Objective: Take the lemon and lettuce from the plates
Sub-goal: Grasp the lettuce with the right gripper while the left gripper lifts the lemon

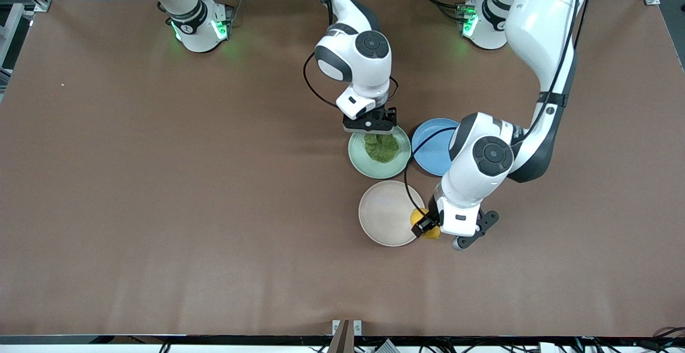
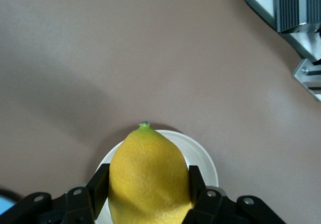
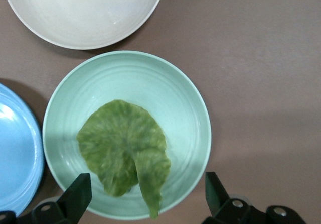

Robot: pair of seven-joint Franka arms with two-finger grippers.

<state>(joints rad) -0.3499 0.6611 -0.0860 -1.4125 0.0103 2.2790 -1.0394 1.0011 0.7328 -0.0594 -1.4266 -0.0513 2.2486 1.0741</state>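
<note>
Under our right gripper (image 3: 145, 204): lettuce (image 3: 125, 151) flat in mint plate (image 3: 185, 98), between spread fingers | left gripper (image 2: 149, 191) clamps lemon (image 2: 149, 176), tip pointing away, over beige plate (image 1: 374, 214) edge | next: we descend straight.

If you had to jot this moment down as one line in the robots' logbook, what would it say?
left hand: shut on lemon, over beige plate edge | right hand: open, over lettuce on mint plate | blue plate: empty

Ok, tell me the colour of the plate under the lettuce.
Pale mint green plate, clearest in the right wrist view, lettuce lying in it.
</note>
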